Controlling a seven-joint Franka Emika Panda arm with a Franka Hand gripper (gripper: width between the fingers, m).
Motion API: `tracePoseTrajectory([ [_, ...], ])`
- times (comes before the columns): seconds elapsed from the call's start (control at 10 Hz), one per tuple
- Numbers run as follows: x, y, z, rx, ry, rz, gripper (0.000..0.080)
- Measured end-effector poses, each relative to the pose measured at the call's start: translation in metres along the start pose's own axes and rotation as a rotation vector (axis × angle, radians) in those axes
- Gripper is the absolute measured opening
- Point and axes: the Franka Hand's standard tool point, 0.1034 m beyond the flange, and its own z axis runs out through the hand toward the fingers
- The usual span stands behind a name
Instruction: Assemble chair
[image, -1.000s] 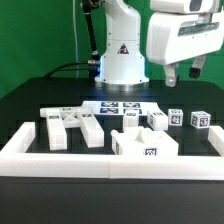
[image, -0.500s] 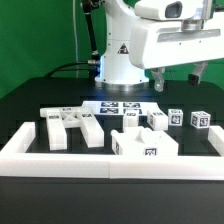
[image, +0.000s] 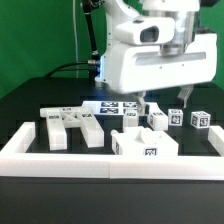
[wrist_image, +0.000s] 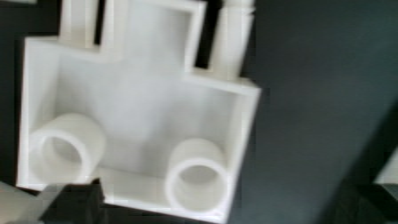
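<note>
A: Black covers the whole tabletop (image: 40, 95); why is so much of it fenced by the long white rail (image: 60, 158)?

B: The rail is judged to be a stop. It is run across the tabletop short of the edge nearest the exterior camera and back at both sides, so that loose parts can be pushed against it and squared. The marker board (image: 118, 106) is laid flat by the far edge, below the arm (image: 160, 65), where it is kept out of the work.

A: And where is the chair to be found?

B: It is not yet built. Its parts are spread inside the rail. The X-braced frame (image: 72, 125) is laid flat toward the exterior view's left. A recessed slab (image: 143, 143) is set just behind the middle of the near rail. The square legs (image: 177, 118) are lined up, apart from one another, toward the exterior view's right, probably so that each can be taken singly.

A: What is held by the end effector (image: 166, 98)?

B: Nothing is held. Its jaws are spread wide, no part is seen between them, and it is hung over the side where the legs lie. In the wrist view a socketed slab (wrist_image: 134, 130) with two round holes is framed off to the left and tilted; whether it is the slab by the near rail cannot be told. An approach for a grasp is judged to be in hand.
</note>
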Motion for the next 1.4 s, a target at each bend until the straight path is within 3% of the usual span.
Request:
tracePoseTrajectory([
  [0.3, 0.004, 0.002, 0.028, 0.003, 0.012, 0.002, 0.0649],
  [0.5, 0.001, -0.003, 0.05, 0.02, -0.014, 0.015, 0.0649],
  [1.0, -0.004, -0.009, 0.062, 0.027, -0.028, 0.012, 0.0649],
  [1.2, -0.004, -0.008, 0.062, 0.027, -0.028, 0.012, 0.0393],
  [1.3, -0.004, -0.009, 0.062, 0.027, -0.028, 0.012, 0.021],
  [1.4, -0.004, -0.009, 0.062, 0.027, -0.028, 0.012, 0.021],
])
